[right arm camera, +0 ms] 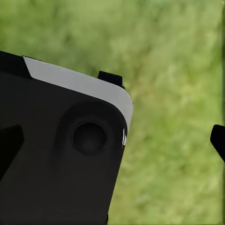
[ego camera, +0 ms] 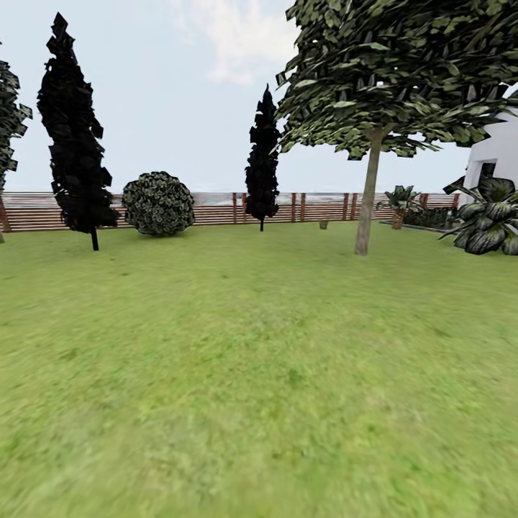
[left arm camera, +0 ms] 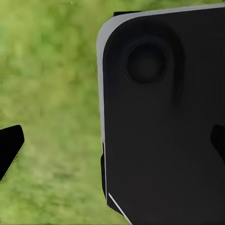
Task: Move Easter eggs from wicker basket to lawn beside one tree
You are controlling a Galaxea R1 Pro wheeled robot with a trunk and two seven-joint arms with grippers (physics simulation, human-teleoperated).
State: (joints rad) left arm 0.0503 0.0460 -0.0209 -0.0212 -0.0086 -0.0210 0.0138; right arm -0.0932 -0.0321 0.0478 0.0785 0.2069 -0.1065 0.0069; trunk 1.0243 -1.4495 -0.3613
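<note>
The lawn [ego camera: 244, 374] stretches ahead to the fence. A tree [ego camera: 368, 194] with a straight grey-brown trunk and a broad leafy canopy stands at the right. A tiny brown object [ego camera: 324, 224] sits on the grass by the fence left of the trunk; it may be the wicker basket but is too small to tell. The three Easter eggs are out of view. My left gripper [left arm camera: 112, 145] is open over blurred grass, its dark fingertips [left arm camera: 10, 149] far apart. My right gripper [right arm camera: 112, 143] is open too, with nothing between its fingertips [right arm camera: 218, 140].
Two dark columnar conifers [ego camera: 75, 137] [ego camera: 262, 162] and a round shrub [ego camera: 158, 203] stand before the slatted wooden fence [ego camera: 216, 208]. Spiky palm plants [ego camera: 489, 216] and a white house [ego camera: 496, 155] lie at the right. A black robot body panel [left arm camera: 164, 122] [right arm camera: 56, 159] sits behind each gripper.
</note>
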